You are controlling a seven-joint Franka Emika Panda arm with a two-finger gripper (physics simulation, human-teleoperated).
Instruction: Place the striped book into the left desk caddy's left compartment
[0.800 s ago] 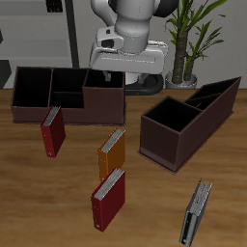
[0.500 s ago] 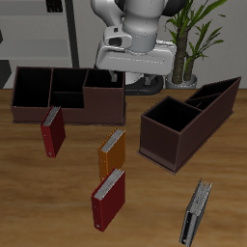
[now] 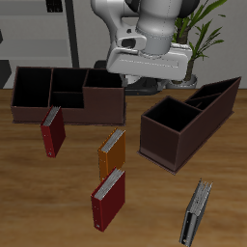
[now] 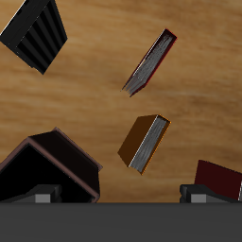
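Note:
The striped book (image 3: pixel 197 212) stands on the table near the front edge, thin and grey with fine stripes; it also shows in the wrist view (image 4: pixel 36 33). The right desk caddy (image 3: pixel 188 121) is a long dark brown box set diagonally, farther back than the book; one end of it shows in the wrist view (image 4: pixel 47 165). My gripper (image 3: pixel 145 85) hangs high above the table's back, between the two caddies, far from the striped book. In the wrist view the gripper (image 4: pixel 121 196) is open and empty, its fingertips (image 4: pixel 43 196) wide apart.
A second brown caddy (image 3: pixel 68 92) stands square to the desk edge at the back. An orange book (image 3: pixel 113 152) and two dark red books (image 3: pixel 108 198) (image 3: pixel 53 130) stand in the middle. A potted plant (image 3: pixel 188 43) stands behind the diagonal caddy.
My gripper has moved sideways across the back of the table, away from the square caddy and toward the diagonal caddy. The books and caddies have not moved.

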